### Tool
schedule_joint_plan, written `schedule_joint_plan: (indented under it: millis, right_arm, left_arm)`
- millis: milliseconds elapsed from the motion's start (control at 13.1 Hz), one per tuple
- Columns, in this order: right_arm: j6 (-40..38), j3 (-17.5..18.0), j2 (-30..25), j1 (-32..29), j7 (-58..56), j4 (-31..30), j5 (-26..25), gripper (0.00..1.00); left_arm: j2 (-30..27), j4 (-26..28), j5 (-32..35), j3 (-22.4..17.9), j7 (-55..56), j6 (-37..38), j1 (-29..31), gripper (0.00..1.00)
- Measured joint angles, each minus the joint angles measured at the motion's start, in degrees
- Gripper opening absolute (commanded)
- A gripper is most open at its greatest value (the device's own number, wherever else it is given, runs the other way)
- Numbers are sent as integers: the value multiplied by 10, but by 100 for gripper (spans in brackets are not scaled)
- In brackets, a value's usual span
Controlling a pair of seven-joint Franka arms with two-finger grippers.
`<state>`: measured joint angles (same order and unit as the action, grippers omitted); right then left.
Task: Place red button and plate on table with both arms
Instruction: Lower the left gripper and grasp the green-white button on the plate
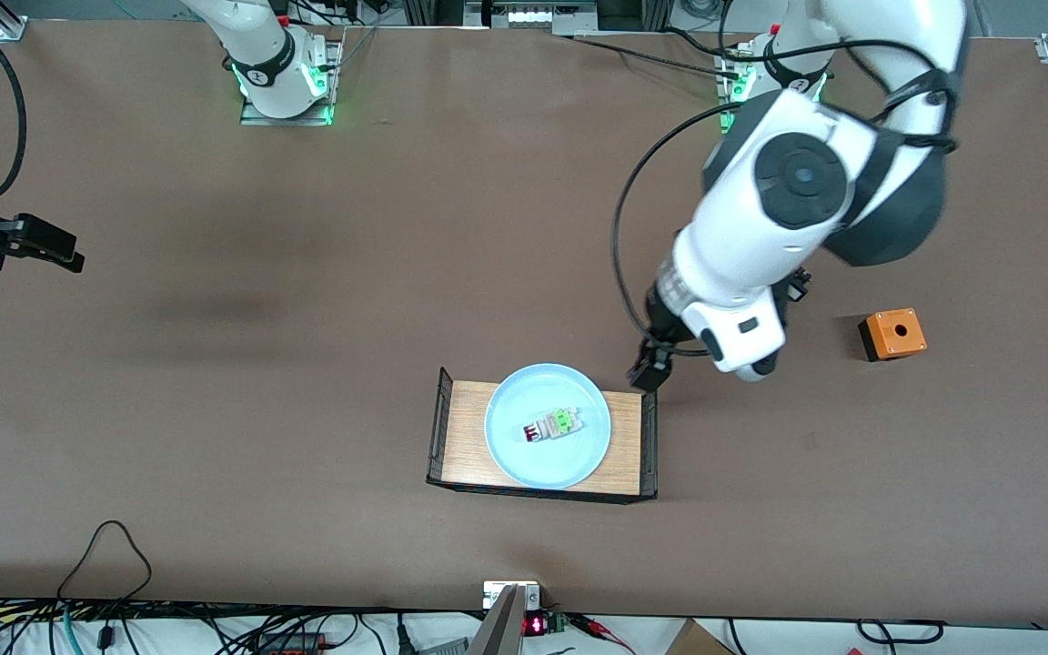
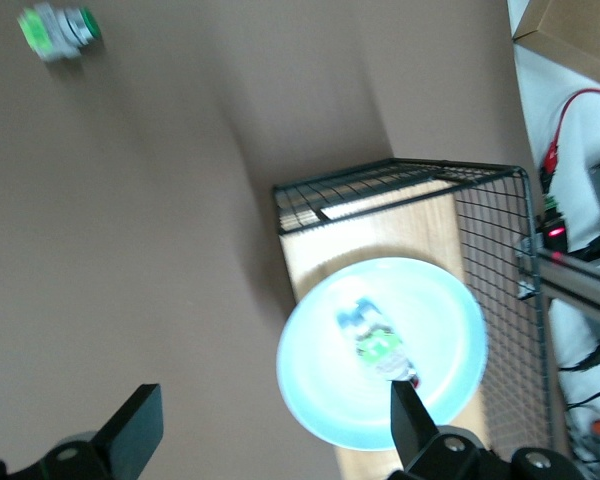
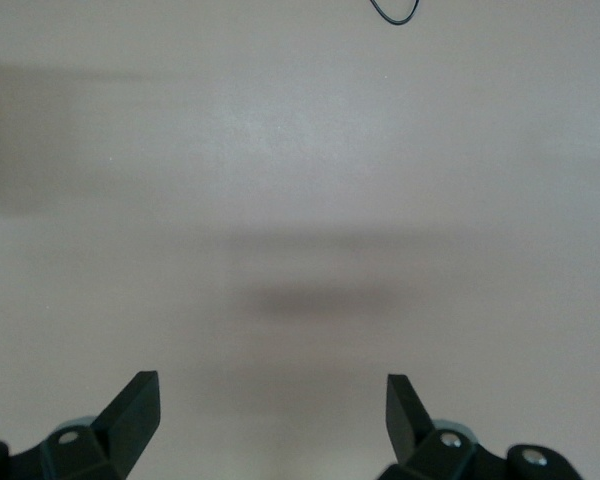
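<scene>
The pale blue plate point(image 1: 547, 455) sits on a light wooden tray point(image 1: 468, 428) with black mesh ends. The red button point(image 1: 551, 425) lies on its side in the middle of the plate, its red cap toward the right arm's end. My left gripper point(image 1: 662, 362) hangs open and empty over the brown table point(image 1: 306, 364), just off the tray's end toward the left arm. The left wrist view shows the plate point(image 2: 325, 365) and the button point(image 2: 377, 343) past the open left gripper point(image 2: 275, 425). My right gripper point(image 1: 51, 250) waits open and empty over bare table point(image 3: 300, 200) at the right arm's end; the right wrist view shows it too point(image 3: 270, 410).
An orange box with a hole point(image 1: 892, 334) stands toward the left arm's end. A green-and-white switch point(image 2: 58, 30) lies on the table in the left wrist view only. Cables point(image 1: 105, 555) lie along the table edge nearest the camera.
</scene>
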<state>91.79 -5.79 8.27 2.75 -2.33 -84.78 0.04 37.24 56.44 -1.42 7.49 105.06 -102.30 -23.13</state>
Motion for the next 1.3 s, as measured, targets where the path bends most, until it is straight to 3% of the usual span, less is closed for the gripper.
schedule_joint_plan:
  millis: [383, 843, 1302]
  right_arm:
    - [3, 0, 0, 0, 0, 0, 0, 100]
    - [7, 0, 0, 0, 0, 0, -2, 100]
    - [15, 0, 5, 4, 0, -2, -2, 100]
  left_arm:
    - [70, -29, 0, -124, 154, -96, -108, 100]
    - [139, -67, 0, -137, 205, -158, -124, 100]
    - [167, -77, 0, -143, 220, -192, -124, 100]
